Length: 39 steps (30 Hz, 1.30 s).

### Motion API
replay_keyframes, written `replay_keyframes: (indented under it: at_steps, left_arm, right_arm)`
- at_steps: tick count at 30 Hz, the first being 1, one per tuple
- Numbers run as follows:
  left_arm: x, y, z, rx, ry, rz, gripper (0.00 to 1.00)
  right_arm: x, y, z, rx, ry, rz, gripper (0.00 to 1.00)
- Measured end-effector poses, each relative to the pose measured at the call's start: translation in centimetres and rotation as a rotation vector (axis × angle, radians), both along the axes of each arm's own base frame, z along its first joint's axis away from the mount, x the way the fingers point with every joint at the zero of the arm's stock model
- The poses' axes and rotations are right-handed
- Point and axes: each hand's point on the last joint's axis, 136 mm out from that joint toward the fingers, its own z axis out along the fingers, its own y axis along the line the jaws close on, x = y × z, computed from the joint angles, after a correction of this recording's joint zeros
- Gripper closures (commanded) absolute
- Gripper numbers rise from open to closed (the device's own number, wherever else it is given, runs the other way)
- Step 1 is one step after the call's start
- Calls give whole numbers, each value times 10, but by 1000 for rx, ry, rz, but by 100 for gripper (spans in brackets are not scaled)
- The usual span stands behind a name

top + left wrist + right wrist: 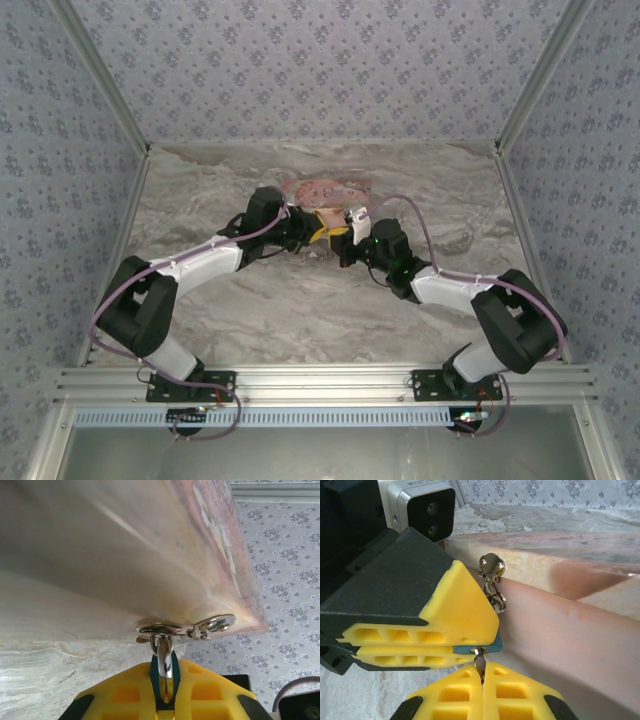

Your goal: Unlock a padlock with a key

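padlock [494,644] pinched by left gripper [162,682], hung at hasp [491,565] of pink box [560,645] | key [479,661] pinched by right gripper [482,680], tip inserted in padlock | insertion judged done | remaining: turn, shackle [164,662] release

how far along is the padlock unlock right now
Done: the left hand clamps the blue padlock, and the right hand pinches the key. In hand: the key's tip sits at the padlock's underside, seemingly entering the keyhole. Left: turning it and freeing the shackle, which hangs hooked through the latch on the pink box.
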Motion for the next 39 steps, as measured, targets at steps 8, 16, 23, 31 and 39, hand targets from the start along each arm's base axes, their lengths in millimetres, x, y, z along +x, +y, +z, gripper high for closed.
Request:
replay_keyframes:
  at_steps: [8,16,23,31,39]
  left_arm:
    - [6,4,-5,21,-5,39,100]
    - [9,6,-5,27,-21,56,100]
    - [6,5,-6,29,-15,38,100]
    - [0,2,-9,30,8,15,100]
    - [-12,-12,-50,46,87,-22,100]
  right_arm:
    - [8,4,-6,54,76,9,100]
    - [12,4,-5,69,93,23,100]
    - [6,3,-7,35,70,14,100]
    - [-1,1,-11,-21,55,-2,100]
    - [-15,-14,-49,-115,106,-33,100]
